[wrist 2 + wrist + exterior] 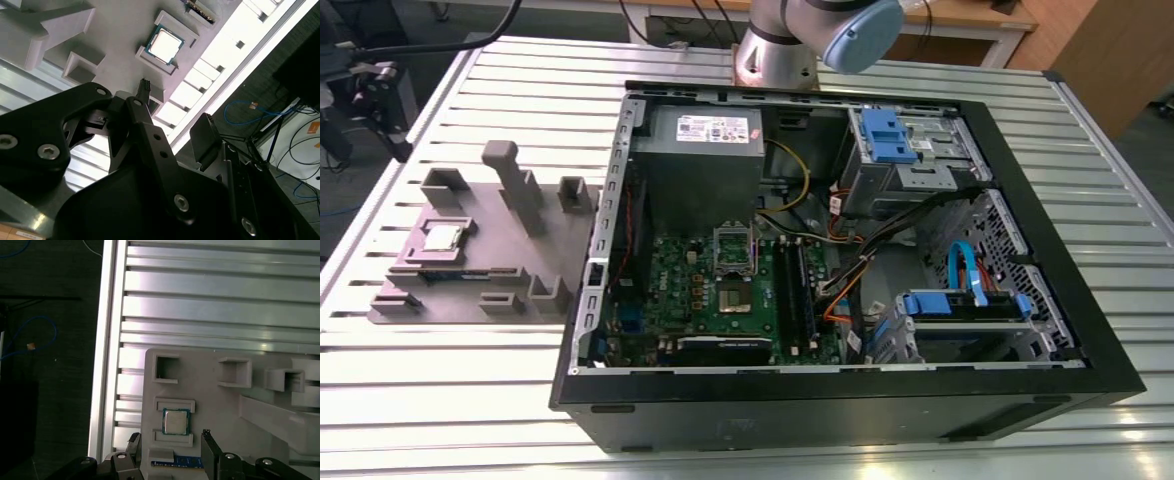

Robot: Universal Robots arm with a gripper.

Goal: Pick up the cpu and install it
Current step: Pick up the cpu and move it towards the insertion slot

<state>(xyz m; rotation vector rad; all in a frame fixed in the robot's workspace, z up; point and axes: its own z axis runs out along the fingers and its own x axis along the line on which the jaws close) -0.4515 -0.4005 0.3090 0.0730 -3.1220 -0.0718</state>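
CPU (176, 421) lies flat in a shallow square seat on the mauve-grey tray (200, 395). It sits ahead of the gripper (170, 436), in line with the gap between its fingers, and nothing touches it. In both wrist views the two black fingers (205, 137) stand part open with nothing in them (let go, plainly), and they hang over the tray with clear air above the chip.

The second wrist view brings the gripper's dark linkage bars and bolt heads up close. It also shows the CPU's bright silver lid with a thin teal rim.

The exterior view takes in the wider bench. An open computer case (854, 410) lies on its side on the ribbed metal table (454, 400), to the exterior view's right of the tray. Inside it are a green motherboard (680, 270) and a metal-framed socket (734, 255). The arm (781, 50), a silver column with a pale blue joint cap, rises behind the case.

The tray is matte plastic, set with upright blocks and hollow square pockets.
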